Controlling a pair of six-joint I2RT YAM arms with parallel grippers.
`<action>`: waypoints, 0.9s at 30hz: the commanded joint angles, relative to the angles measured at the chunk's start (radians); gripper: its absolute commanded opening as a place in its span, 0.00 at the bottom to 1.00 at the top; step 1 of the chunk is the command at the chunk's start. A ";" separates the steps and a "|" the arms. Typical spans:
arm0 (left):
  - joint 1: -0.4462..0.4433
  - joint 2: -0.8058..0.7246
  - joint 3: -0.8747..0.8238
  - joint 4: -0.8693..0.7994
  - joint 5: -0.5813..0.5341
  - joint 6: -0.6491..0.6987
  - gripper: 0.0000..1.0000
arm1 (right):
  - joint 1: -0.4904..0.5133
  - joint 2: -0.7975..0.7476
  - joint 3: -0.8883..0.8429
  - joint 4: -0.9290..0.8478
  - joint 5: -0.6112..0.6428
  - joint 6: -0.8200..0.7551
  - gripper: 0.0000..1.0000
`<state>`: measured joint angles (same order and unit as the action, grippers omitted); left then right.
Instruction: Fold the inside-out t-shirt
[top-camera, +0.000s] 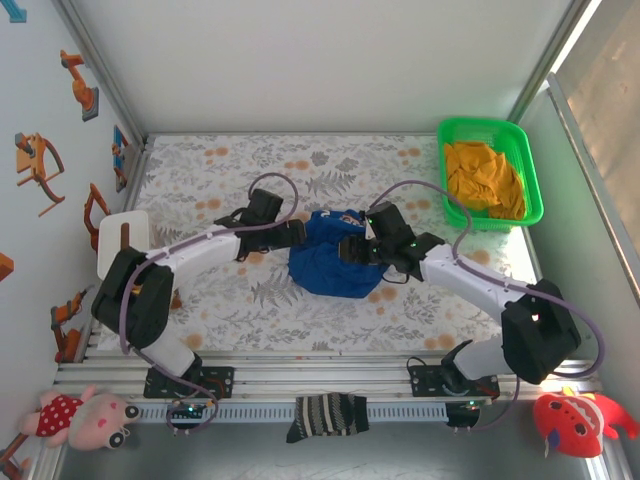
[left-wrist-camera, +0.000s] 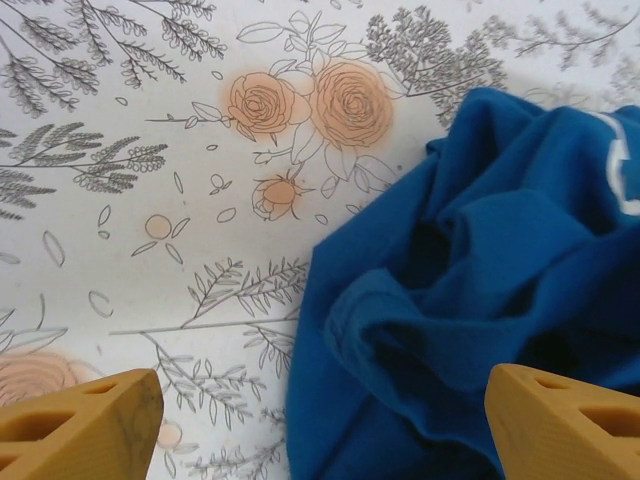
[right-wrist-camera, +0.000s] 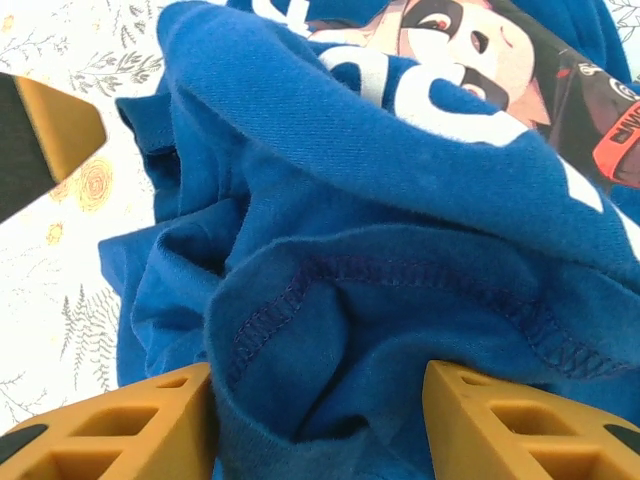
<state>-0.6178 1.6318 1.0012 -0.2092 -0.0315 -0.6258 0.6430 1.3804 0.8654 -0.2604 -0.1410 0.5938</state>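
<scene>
The blue t-shirt (top-camera: 335, 268) lies crumpled in the middle of the desk (top-camera: 200, 170). The left end effector (left-wrist-camera: 320, 430) gapes wide at its edge. The right end effector (right-wrist-camera: 318, 420) stands half open astride a stitched hem. The step looks like flattening, so the next move probably calls for pinching 2 edges and drawing them apart.

A white tabletop cover printed with grey leaves and pale orange roses (top-camera: 200, 170) spreads across the work area. At its far right corner sits a bright green plastic basket (top-camera: 480, 124) holding a crumpled orange-yellow cloth (top-camera: 484, 178). A black-and-white striped sock (top-camera: 327, 414) lies on the metal rail at the near edge. A pink plush doll in a red dotted dress (top-camera: 85, 415) lies at the near left, and a red plush fish (top-camera: 575, 420) at the near right. Orange robot-arm stickers (top-camera: 78, 85) dot the left wall.
</scene>
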 joint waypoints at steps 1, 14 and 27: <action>0.013 0.053 0.057 0.022 0.049 0.057 0.82 | 0.002 0.003 -0.015 0.034 0.025 0.025 0.53; 0.055 0.147 0.166 0.076 0.167 0.062 0.00 | -0.049 -0.058 0.062 -0.013 -0.033 -0.035 0.00; 0.198 -0.277 0.664 -0.168 0.165 0.065 0.00 | -0.355 -0.129 0.431 -0.119 -0.173 -0.065 0.00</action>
<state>-0.4206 1.3876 1.5799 -0.3122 0.1123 -0.5716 0.2996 1.2312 1.2316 -0.3435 -0.2741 0.5510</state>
